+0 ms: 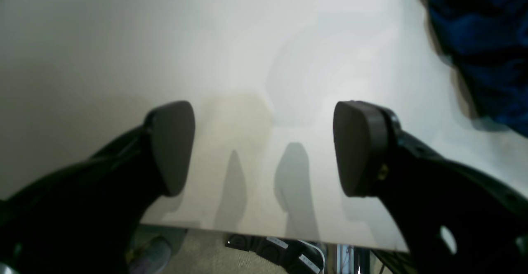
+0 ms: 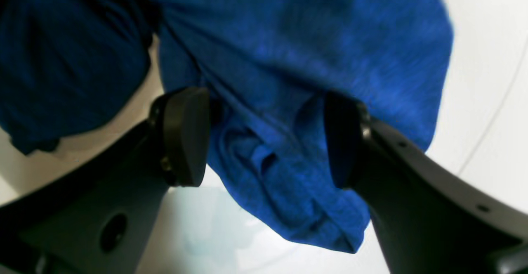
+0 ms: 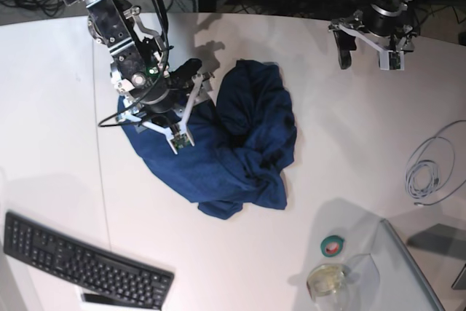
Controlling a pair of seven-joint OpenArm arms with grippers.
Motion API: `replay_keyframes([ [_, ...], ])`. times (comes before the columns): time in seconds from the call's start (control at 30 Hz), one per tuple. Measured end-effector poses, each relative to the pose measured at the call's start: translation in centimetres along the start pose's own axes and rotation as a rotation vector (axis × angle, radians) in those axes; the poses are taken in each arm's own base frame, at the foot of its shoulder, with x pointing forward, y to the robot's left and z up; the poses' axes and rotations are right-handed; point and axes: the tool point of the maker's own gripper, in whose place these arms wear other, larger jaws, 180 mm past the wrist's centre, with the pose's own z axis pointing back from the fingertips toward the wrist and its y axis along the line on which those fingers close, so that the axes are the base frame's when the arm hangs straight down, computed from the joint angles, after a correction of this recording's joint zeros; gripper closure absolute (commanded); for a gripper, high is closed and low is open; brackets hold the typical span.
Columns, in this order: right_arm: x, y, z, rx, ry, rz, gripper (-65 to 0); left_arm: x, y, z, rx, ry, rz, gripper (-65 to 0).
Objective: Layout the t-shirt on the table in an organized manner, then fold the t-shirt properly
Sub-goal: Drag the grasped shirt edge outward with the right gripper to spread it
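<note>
- t-shirt [image 3: 233, 143]: crumpled in a heap mid-tabletop [image 3: 349, 129], not yet spread.
- right gripper [image 2: 264, 138]: released, jaws straddling a fold, apparently to pinch it.
- left gripper [image 1: 264, 148]: released, over bare tabletop beside the t-shirt.

A black keyboard [image 3: 84, 261] lies at the near left corner in my overhead view. A coiled grey cable [image 3: 429, 165] rests far to the right. Near the bottom right I see a green tape roll [image 3: 333, 246] just above a clear glass jar [image 3: 325, 280].
</note>
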Motion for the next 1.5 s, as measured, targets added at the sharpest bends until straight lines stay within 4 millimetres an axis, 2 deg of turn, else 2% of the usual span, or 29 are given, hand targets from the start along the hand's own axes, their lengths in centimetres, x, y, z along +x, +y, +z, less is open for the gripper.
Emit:
replay_keyframes([
  [0.13, 0.6, -0.4, -0.2, -0.006, -0.008, 0.002, -37.1, 0.0, -0.1, 0.0, -0.002, 0.001, 0.000, -50.2],
  [0.2, 0.6, -0.4, -0.3, -0.007, -0.007, 0.003, -28.8, 0.0, -0.2, 0.0, -0.002, -0.002, 0.005, -50.2],
  [0.33, 0.1, -0.4, -0.4, -0.006, 0.008, 0.002, -5.6, -0.2, -0.8, 0.0, -0.010, 0.001, 0.022, -50.2],
  [0.4, 0.1, -0.4, -0.4, -0.006, 0.009, 0.003, 0.0, -0.2, -0.9, -0.1, -0.013, 0.000, 0.022, -50.2],
  [0.6, -0.2, 0.2, 0.3, 0.003, 0.000, -0.001, -0.2, 0.1, -0.8, -0.2, -0.007, -0.007, 0.026, -50.2],
  [0.73, 0.8, 0.3, 1.5, 0.007, -0.046, -0.020, -0.2, 0.2, -0.8, -1.0, -0.005, -0.012, 0.034, -50.2],
  [0.87, -0.6, -1.9, 2.3, -0.041, -0.040, -0.098, -0.2, -1.4, -0.6, -1.1, 0.002, 0.036, 0.041, -50.2],
  [0.93, -1.2, -2.6, 3.1, -0.057, -0.041, -0.120, -0.2, -1.5, -0.6, -1.1, 0.002, 0.035, 0.043, -50.2],
  [1.07, -0.6, -4.3, 4.5, -0.094, -0.084, -0.175, -0.2, -1.7, -0.7, -1.3, 0.000, 0.039, 0.045, -49.7],
  [1.13, -0.2, -5.4, 5.1, -0.120, -0.109, -0.194, -0.2, -1.7, -0.8, -1.3, -0.004, 0.042, 0.038, -43.4],
  [1.27, -0.9, -6.2, 6.0, -0.141, -0.108, -0.219, -0.2, -1.6, -1.7, -1.3, -0.033, 0.040, 0.031, -19.9],
  [1.37, -0.5, -8.1, 7.0, -0.182, -0.137, -0.260, -0.2, -1.7, -1.6, -1.3, -0.022, 0.042, 0.034, -2.6],
  [1.4, -0.3, -8.9, 7.4, -0.205, -0.151, -0.266, -0.2, -1.7, -1.6, -1.3, -0.023, 0.041, 0.034, 0.0],
  [1.5, 0.0, -9.8, 7.6, -0.225, -0.160, -0.270, -0.2, -1.6, -2.1, -1.4, -0.025, 0.035, 0.055, 0.0],
])
